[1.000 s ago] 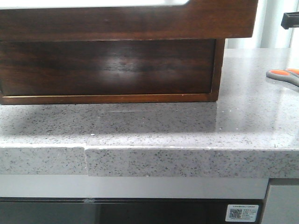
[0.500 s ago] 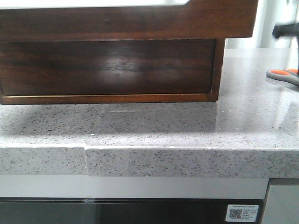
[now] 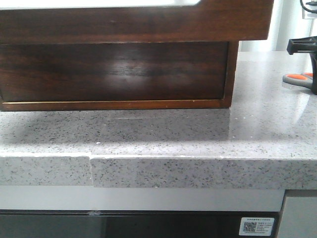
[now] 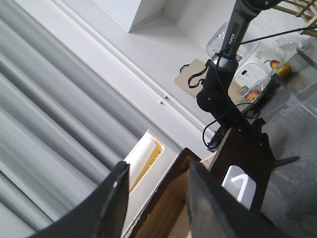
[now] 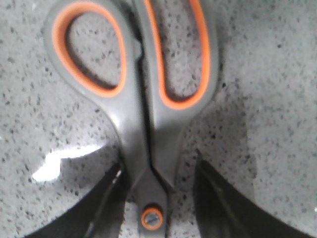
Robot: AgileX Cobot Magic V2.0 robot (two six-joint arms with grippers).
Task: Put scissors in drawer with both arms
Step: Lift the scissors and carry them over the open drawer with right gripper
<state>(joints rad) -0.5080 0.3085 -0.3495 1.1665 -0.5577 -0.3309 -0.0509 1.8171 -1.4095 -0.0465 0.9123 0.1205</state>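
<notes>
We see the scissors point(image 5: 148, 124) lying flat on the grey speckled counter point(image 3: 163, 134), close to its right edge, well apart from the wooden box point(image 3: 138, 29) that stands at the back of the counter. Their long axis runs from the two orange-lined finger loops through the narrow grey neck to the orange pivot screw; the blades are hidden from us, so we cannot tell how far they reach. In the front view only the handle end shows, pointing toward the box, half covered by the dark right gripper point(image 3: 309, 49) above it. In the right wrist view our right gripper point(image 5: 158, 198) has its two fingers point(image 5: 106, 198) spread apart, one on each side of the neck just beside the pivot, and we see a strip of bare counter between each finger and the grey plastic. In the left wrist view our left gripper point(image 4: 156, 198) is held up high with its fingers apart and nothing between them, above the drawer point(image 4: 183, 203), which stands pulled out with its pale lining showing. Beyond it we see the right arm point(image 4: 223, 79) reaching down.
</notes>
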